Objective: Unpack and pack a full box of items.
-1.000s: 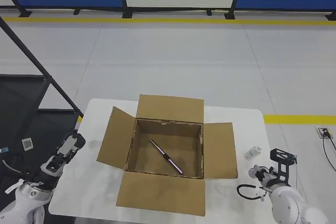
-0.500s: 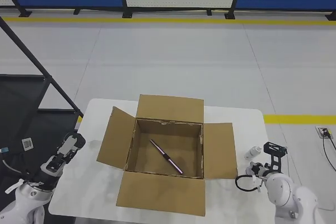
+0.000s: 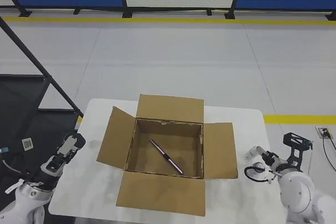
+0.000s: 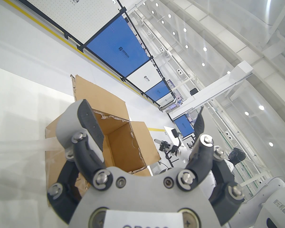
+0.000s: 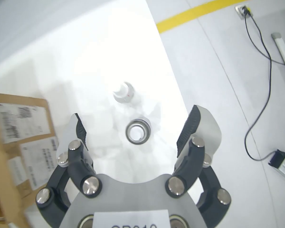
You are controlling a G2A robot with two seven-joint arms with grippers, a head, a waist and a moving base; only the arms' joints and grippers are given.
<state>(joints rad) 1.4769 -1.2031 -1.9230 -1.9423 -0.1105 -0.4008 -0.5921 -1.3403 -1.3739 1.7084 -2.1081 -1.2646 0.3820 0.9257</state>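
The cardboard box (image 3: 162,193) is plain brown, the bench (image 3: 101,185) white, the pen (image 3: 166,156) dark with a purple end, the small bottle (image 5: 124,92) white, the round container's rim silvery.

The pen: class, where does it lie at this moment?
In the top view the pen lies slantwise on the floor of the open cardboard box, in the middle of the table.

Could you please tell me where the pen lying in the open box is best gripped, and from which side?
Take the pen at mid-shaft, coming straight down from above, jaws closing across its thin width. It lies flat and diagonal on the floor of the cardboard box, clear of the walls, and those upright walls probably rule out a sideways approach.
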